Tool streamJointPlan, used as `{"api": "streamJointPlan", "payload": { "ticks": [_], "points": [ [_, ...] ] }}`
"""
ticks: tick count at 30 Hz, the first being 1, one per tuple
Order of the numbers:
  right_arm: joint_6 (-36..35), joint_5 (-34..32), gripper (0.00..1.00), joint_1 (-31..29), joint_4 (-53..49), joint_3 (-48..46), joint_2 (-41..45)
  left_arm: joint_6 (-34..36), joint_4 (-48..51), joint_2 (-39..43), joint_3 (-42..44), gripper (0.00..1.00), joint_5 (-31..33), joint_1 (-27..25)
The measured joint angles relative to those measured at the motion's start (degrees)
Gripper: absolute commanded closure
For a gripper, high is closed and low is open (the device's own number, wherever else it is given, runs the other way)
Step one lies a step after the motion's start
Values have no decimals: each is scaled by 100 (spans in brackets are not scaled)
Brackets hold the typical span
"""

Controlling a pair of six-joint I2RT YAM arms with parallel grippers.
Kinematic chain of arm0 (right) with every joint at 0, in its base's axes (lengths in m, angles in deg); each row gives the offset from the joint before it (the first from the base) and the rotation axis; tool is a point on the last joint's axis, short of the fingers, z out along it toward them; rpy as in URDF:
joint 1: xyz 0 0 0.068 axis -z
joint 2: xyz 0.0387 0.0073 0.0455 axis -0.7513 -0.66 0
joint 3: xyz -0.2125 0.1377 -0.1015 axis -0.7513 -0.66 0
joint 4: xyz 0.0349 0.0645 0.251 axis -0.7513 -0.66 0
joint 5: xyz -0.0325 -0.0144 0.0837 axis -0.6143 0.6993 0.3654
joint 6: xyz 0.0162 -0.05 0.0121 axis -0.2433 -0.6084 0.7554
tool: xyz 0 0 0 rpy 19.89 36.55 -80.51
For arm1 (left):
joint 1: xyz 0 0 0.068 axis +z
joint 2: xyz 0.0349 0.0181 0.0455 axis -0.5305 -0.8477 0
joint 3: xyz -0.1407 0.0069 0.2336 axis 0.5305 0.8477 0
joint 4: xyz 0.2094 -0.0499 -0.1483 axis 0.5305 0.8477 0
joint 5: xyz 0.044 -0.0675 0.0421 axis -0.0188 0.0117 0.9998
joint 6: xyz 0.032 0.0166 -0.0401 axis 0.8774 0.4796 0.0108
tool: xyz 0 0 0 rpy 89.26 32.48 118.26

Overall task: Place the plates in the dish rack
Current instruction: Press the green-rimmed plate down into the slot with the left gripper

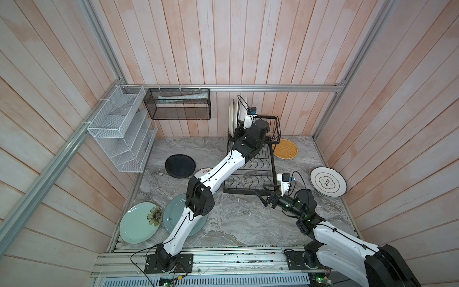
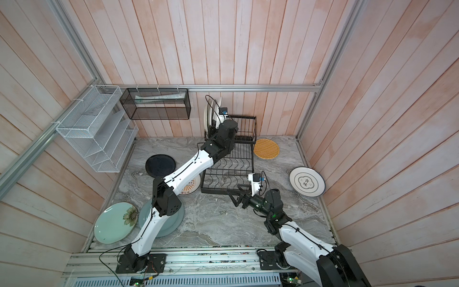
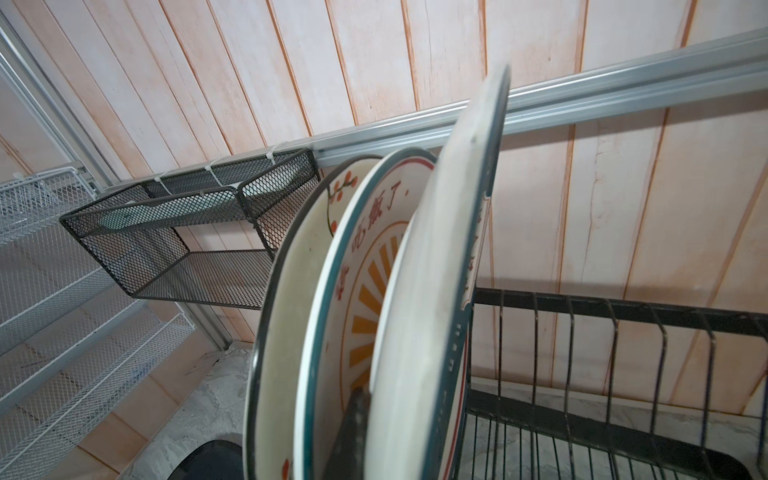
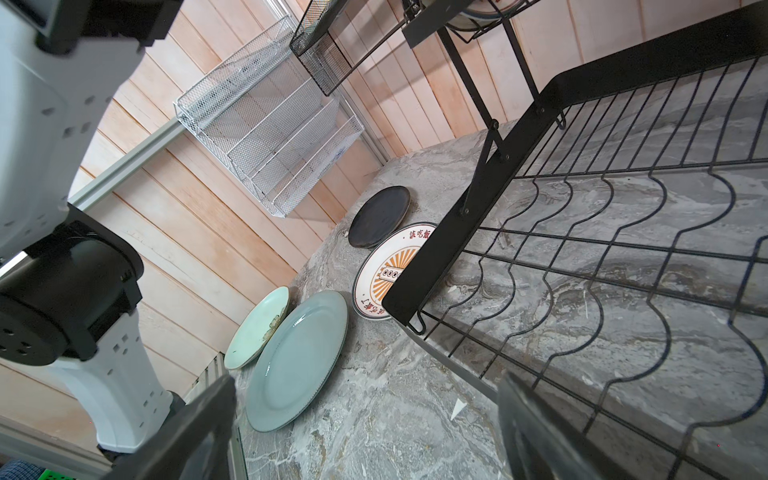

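The black wire dish rack stands at the back of the table. Three plates stand upright in its upper basket. My left gripper is shut on the rightmost plate; one dark finger shows against its white back. My right gripper hangs open and empty at the rack's front corner. Flat on the table lie a black plate, a sunburst plate, a grey-blue plate, a pale green plate, a woven yellow plate and a lettered white plate.
A white mesh organizer and a black fine-mesh basket hang on the back left walls. My left arm crosses over the sunburst and grey-blue plates. Wooden walls close in the table on three sides.
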Motion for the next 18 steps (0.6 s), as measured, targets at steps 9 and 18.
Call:
{"api": "streamJointPlan", "payload": {
  "ticks": [9,18],
  "points": [
    [-2,0,2,-28,0,0,-2,590,-544,0,-72,100,57,-83],
    [-2,0,2,-31,0,0,-2,1399,-1663,0,-289,100,205,-365]
  ]
}}
